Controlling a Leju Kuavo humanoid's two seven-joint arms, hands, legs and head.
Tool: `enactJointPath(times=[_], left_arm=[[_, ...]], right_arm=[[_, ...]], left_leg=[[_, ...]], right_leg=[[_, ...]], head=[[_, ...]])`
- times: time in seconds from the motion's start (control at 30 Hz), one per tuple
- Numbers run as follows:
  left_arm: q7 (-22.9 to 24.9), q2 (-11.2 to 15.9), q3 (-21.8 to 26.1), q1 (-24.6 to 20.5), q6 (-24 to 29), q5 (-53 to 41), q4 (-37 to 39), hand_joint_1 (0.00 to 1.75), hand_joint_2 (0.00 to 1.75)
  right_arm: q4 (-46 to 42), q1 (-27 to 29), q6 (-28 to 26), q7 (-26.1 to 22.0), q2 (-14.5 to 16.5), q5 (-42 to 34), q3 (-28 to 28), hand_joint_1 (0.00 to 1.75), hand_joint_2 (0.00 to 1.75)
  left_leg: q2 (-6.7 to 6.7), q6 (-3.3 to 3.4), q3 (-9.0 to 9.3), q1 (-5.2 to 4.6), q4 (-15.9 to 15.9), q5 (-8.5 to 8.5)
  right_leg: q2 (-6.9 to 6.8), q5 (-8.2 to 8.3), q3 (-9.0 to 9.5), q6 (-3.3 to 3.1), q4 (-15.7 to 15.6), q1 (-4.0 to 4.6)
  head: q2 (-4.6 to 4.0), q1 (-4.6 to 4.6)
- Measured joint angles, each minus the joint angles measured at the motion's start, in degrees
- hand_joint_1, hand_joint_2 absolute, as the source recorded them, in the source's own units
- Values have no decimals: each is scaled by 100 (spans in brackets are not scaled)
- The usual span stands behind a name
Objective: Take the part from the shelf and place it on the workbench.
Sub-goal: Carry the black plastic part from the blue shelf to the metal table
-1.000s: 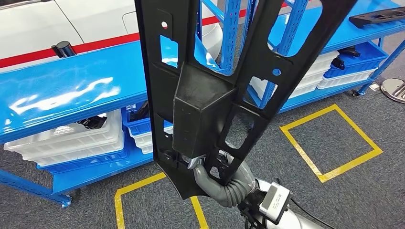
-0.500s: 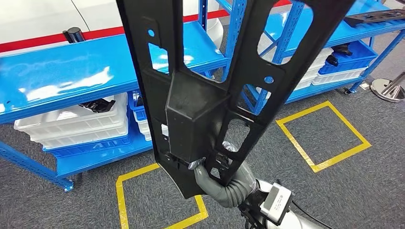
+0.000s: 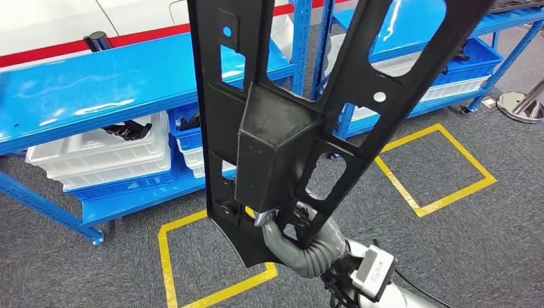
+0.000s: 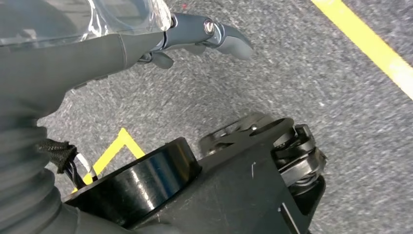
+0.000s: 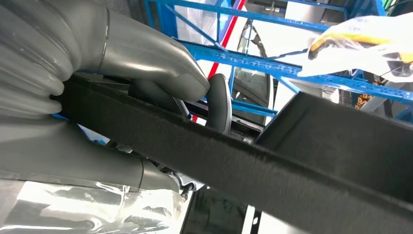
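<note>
The long black part (image 3: 289, 122), held upright in front of the blue shelf (image 3: 96, 96), looks stiff, moulded and top-heavy (likely to swing), gripped at its bottom edge by the right hand (image 3: 282, 228) fingers (image 5: 146, 63), while the left hand (image 4: 146, 39) hangs with fingers loosely apart, holding nothing.

The black part (image 3: 282, 128) runs off the top edge of the head view, so its upper end is cut off. It covers most of the right hand (image 3: 282, 232), of which a thumb and ribbed cover peek out beneath. Behind it, the blue shelf (image 3: 96, 90) and white bins (image 3: 96, 157) are partly hidden
</note>
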Motion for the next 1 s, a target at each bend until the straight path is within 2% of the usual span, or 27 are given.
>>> enactJointPath(times=[0.03, 0.07, 0.1, 0.13, 0.17, 0.2, 0.23, 0.3, 0.33, 0.37, 0.4, 0.47, 0.5, 0.53, 0.57, 0.6, 0.63, 0.67, 0.7, 0.73, 0.77, 0.83, 0.87, 0.9, 0.93, 1.0], left_arm=[[0, 0, -1, 0, 0, 0, 0, 0, 175], [1, 1, -1, -1, 0, 0, 0, 0, 175], [2, 1, -1, -4, 0, 0, 0, 0, 175], [5, 1, -1, -10, -1, -1, 0, 0, 175], [9, 1, 0, -17, -3, -1, 0, 0, 175], [14, 0, 0, -22, -5, -2, 0, 0, 175], [18, 0, 0, -23, -7, -3, 0, 0, 175], [31, -1, 0, -5, -12, -3, 0, 0, 175], [38, -1, 0, 6, -14, -4, 0, 0, 175], [46, -2, 0, 13, -15, -8, 0, 0, 175], [51, -2, 0, 14, -16, -12, 0, 0, 175], [54, -4, 0, 6, -16, -27, 0, 0, 175], [50, -5, 0, 4, -13, -33, 0, 0, 175], [42, -6, 0, 5, -8, -39, 0, 0, 175], [32, -7, 0, 5, -4, -45, 0, 0, 175], [23, -8, 0, 5, 0, -52, 0, 0, 175], [17, -11, 0, 3, 1, -60, 0, 0, 175], [15, -19, 0, 2, 1, -66, 0, 0, 175], [15, -27, 0, 2, 0, -70, 0, 0, 175], [16, -34, 0, 1, -1, -73, 0, 0, 175], [16, -39, 0, -1, -3, -75, 0, 0, 175], [26, -40, 0, -3, -9, -78, 0, 0, 175], [37, -41, 0, -1, -13, -78, 0, 0, 175], [53, -42, -1, 3, -15, -79, 0, 0, 175], [70, -41, -1, 6, -15, -79, 0, 0, 175], [93, -39, -1, 12, -16, -79, 0, 0, 175]], right_arm=[[0, 4, -5, 0, 0, 1, 0, 175, 175], [0, 8, -10, 0, 0, 1, 0, 175, 175], [-4, 12, -17, 0, -1, 3, -1, 175, 175], [-14, 12, -25, 0, -2, 7, -4, 175, 175], [-25, 14, -33, 1, -3, 11, -9, 175, 175], [-38, 15, -42, 1, -5, 16, -15, 175, 175], [-50, 16, -49, 1, -7, 20, -19, 175, 175], [-64, 26, -65, 7, -11, 26, -22, 175, 175], [-71, 36, -72, 15, -20, 31, -24, 175, 175], [-76, 47, -79, 26, -30, 39, -26, 175, 175], [-82, 57, -84, 38, -40, 50, -30, 175, 175], [-95, 71, -91, 55, -54, 70, -42, 175, 175], [-102, 77, -93, 64, -58, 79, -50, 175, 175], [-109, 85, -96, 75, -64, 84, -58, 175, 175], [-115, 92, -97, 89, -70, 87, -64, 175, 175], [-122, 99, -99, 103, -76, 89, -70, 175, 175], [-133, 101, -102, 118, -82, 87, -77, 175, 175], [-149, 100, -104, 131, -88, 83, -86, 175, 175], [-168, 97, -108, 142, -92, 78, -97, 175, 175], [-187, 93, -112, 150, -96, 72, -107, 175, 175], [-202, 91, -116, 155, -98, 67, -113, 175, 175], [-218, 95, -121, 160, -102, 54, -116, 175, 175], [-221, 99, -122, 163, -104, 44, -116, 175, 175], [-224, 104, -123, 165, -105, 34, -116, 175, 175], [-226, 108, -124, 168, -108, 25, -116, 175, 175], [-230, 129, -123, 172, -114, 11, -116, 175, 175]], left_leg=[[0, -23, 87, 20, 0, 105], [1, -43, 264, 40, -203, 278], [0, -62, 520, 63, -575, 440], [-9, -71, 789, 67, -1006, 526], [-23, -57, 1004, 64, -1375, 542], [-36, -34, 1140, 57, -1622, 511], [-48, -3, 1177, 41, -1728, 477], [-50, 66, 1117, 31, -1718, 497], [-42, 114, 1073, 31, -1706, 533], [-33, 168, 1028, 32, -1701, 576], [-23, 225, 977, 33, -1705, 626], [-14, 294, 872, 20, -1705, 714], [-11, 312, 818, 6, -1705, 756], [-9, 318, 768, -9, -1705, 793], [-8, 323, 722, -25, -1704, 830], [-8, 323, 680, -43, -1704, 869], [-11, 321, 649, -55, -1703, 903], [-14, 312, 625, -69, -1701, 932], [-15, 294, 609, -78, -1700, 959], [-14, 265, 595, -78, -1697, 986], [-8, 228, 578, -76, -1696, 1013], [12, 152, 533, -72, -1674, 1038], [16, 117, 489, -73, -1604, 971], [17, 83, 415, -71, -1434, 821], [14, 50, 296, -59, -1127, 590], [12, 0, 12, -41, -319, 140]], right_leg=[[-1, 41, -76, 13, 20, -6], [1, 79, -152, 31, 46, -15], [6, 112, -224, 56, 81, -23], [10, 139, -294, 85, 123, -21], [13, 163, -350, 114, 160, -17], [14, 188, -390, 140, 189, -8], [13, 218, -419, 164, 204, -1], [14, 290, -455, 214, 206, -5], [16, 271, -489, 243, 228, -16], [18, 164, -539, 268, 318, -27], [19, -49, -622, 290, 533, -37], [19, -611, -849, 317, 1278, -46], [20, -793, -949, 322, 1686, -47], [20, -832, -989, 321, 1961, -46], [20, -740, -943, 311, 2047, -44], [21, -569, -791, 287, 1923, -36], [24, -395, -535, 247, 1580, -19], [25, -301, -222, 188, 1128, 5], [26, -274, 69, 140, 675, 31], [26, -302, 267, 103, 346, 60], [26, -346, 364, 82, 158, 82], [27, -331, 353, 59, 49, 72], [34, -305, 329, 37, 27, 51], [40, -271, 301, 12, 8, 27], [52, -236, 269, -8, 6, 17], [85, -181, 201, -29, 9, 23]], head=[[0, 0], [0, 1], [1, -1], [1, -2], [1, 1], [1, 2], [1, 5], [1, 8], [1, 8], [1, 11], [0, 13], [0, 17], [1, 16], [1, 16], [1, 16], [1, 16], [0, 16], [0, 15], [0, 14], [0, 13], [0, 13], [1, 13], [1, 10], [1, 7], [1, 3], [0, 1]])
